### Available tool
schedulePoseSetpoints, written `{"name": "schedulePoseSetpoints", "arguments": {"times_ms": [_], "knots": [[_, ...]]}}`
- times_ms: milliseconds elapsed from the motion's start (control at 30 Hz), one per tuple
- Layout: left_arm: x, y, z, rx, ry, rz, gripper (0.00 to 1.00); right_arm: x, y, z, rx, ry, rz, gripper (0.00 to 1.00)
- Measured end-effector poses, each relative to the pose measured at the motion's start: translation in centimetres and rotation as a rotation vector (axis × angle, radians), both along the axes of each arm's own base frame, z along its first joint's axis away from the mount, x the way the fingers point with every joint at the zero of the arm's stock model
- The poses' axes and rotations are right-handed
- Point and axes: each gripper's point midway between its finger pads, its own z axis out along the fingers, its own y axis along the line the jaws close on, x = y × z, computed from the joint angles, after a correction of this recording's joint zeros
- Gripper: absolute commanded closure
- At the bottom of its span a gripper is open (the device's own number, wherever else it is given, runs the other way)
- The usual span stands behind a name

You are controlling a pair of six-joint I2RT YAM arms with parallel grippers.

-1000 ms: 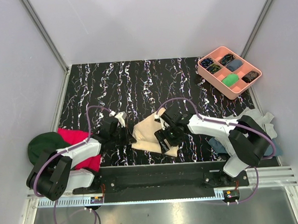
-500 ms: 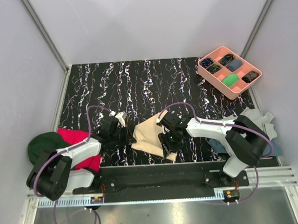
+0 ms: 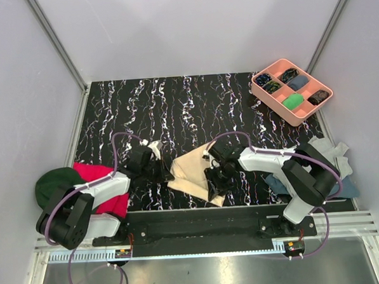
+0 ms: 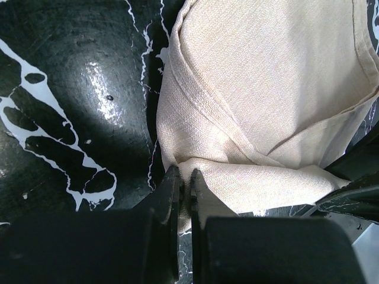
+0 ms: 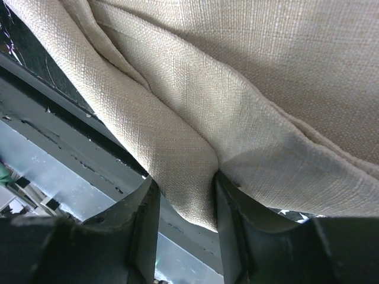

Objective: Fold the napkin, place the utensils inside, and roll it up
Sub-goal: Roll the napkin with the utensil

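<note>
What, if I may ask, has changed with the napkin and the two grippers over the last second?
The right gripper, partly open around the napkin, moved slightly toward the table's near edge, dragging the napkin's near corner with it. The left gripper kept its pinch on the napkin's left edge and barely moved. The pink tray and the red cloth stayed put.

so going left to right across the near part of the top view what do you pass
dark green cloth, bright red cloth, left gripper, beige fabric napkin, right gripper, grey and blue cloths
</note>
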Motion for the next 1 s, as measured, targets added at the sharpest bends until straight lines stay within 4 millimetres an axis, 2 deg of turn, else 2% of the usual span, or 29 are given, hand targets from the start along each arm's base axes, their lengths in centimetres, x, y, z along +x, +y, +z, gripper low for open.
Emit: {"name": "schedulePoseSetpoints", "arguments": {"times_ms": [133, 233, 333, 467, 567, 633, 733, 900, 1000], "knots": [[0.1, -0.1, 0.0, 0.0, 0.008, -0.005, 1.0, 0.1, -0.1, 0.2, -0.005, 0.006, -0.007, 0.29], [0.1, -0.2, 0.0, 0.004, 0.02, -0.013, 1.0, 0.9, -0.8, 1.2, -0.037, -0.047, -0.019, 0.23], [0.0, -0.4, 0.0, 0.007, 0.037, -0.024, 1.0, 2.6, -0.8, 3.8, -0.032, -0.156, -0.014, 0.19], [0.1, -0.6, 0.0, 0.008, 0.065, -0.038, 1.0, 5.4, 1.3, 8.8, 0.032, -0.419, 0.05, 0.12], [0.1, -0.9, 0.0, 0.009, 0.094, -0.05, 1.0, 5.3, 3.9, 10.4, 0.055, -0.588, 0.159, 0.11], [0.1, -1.1, 0.0, 0.012, 0.11, -0.056, 1.0, 4.5, 5.8, 10.2, 0.052, -0.678, 0.249, 0.11], [0.1, -1.1, 0.0, 0.018, 0.127, -0.063, 1.0, 3.6, 7.7, 8.1, 0.008, -0.753, 0.369, 0.12], [0.0, -1.2, 0.0, 0.021, 0.145, -0.072, 1.0, 2.7, 8.9, 3.6, -0.096, -0.799, 0.52, 0.17], [-0.1, -1.2, 0.0, 0.02, 0.153, -0.075, 1.0, 2.7, 8.8, 2.2, -0.138, -0.815, 0.574, 0.25]]}}
